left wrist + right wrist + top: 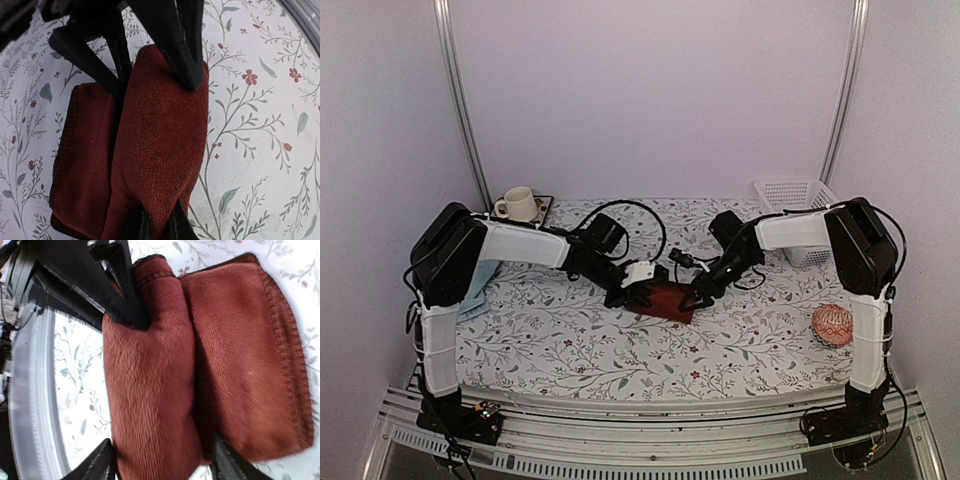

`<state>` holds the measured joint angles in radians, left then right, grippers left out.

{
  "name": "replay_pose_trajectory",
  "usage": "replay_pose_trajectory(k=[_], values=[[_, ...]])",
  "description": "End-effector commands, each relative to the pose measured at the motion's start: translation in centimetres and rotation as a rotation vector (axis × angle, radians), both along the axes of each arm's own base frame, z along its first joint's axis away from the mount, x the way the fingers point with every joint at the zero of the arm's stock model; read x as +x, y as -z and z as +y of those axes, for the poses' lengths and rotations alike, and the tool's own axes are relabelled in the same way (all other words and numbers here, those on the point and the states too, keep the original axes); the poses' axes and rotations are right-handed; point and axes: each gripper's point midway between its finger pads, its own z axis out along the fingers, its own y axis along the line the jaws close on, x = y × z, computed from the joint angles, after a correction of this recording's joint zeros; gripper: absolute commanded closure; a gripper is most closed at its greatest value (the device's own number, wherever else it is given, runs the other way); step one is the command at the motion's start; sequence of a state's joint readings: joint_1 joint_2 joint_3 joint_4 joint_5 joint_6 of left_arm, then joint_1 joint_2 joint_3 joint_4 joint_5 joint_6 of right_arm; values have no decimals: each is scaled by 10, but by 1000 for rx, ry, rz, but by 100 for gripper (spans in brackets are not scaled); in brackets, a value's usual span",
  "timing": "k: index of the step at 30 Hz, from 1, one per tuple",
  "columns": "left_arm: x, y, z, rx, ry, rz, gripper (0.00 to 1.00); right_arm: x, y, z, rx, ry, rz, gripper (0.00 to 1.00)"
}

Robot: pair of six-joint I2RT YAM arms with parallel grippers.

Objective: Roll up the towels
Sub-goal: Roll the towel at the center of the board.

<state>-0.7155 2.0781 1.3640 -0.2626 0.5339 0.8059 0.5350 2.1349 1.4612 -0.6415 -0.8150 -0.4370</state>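
The dark maroon towel (665,300) lies mid-table on the floral cloth, partly rolled. One thick roll (160,145) sits beside a flat remainder (82,165). My left gripper (157,227) is shut on one end of the roll, the cloth pinched narrow between its fingers (137,227). My right gripper (165,462) is at the opposite end, open. Its fingers (105,462) stand wide on either side of the roll (150,390), one in the crease next to the flat part (250,360). The pale blue towel (480,285) lies at the left, partly under my left arm.
A cup (518,204) sits on a small dark tray at the back left. A white basket (795,195) stands at the back right. An orange-pink patterned ball (832,324) rests near the right arm's base.
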Motion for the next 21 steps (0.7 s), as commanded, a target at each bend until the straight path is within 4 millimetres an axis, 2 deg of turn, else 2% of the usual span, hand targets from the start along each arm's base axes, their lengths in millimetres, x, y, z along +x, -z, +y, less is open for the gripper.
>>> replay_pose_trajectory(k=[1,3,6,8,11,14,18,21], values=[[-16,-2,7,-7,47,147,100,12,-23,-21,-38,-17,-293,30],[-17,-3,6,-14,51,169,100,13,-32,-27,-41,-23,-386,25],[-19,2,4,-8,51,207,100,13,-50,-29,-12,-41,-492,23],[-21,7,3,-7,49,233,100,6,-51,-31,-16,-57,-530,23],[-21,12,2,-5,49,261,100,-7,-56,-23,-18,-123,-627,23],[-19,14,0,-13,45,294,100,-26,-54,-10,-9,-206,-710,23],[-14,21,-3,-10,32,328,100,-39,-46,10,-13,-270,-793,23],[-12,27,-5,-5,26,346,100,-41,-36,24,-45,-291,-846,23]])
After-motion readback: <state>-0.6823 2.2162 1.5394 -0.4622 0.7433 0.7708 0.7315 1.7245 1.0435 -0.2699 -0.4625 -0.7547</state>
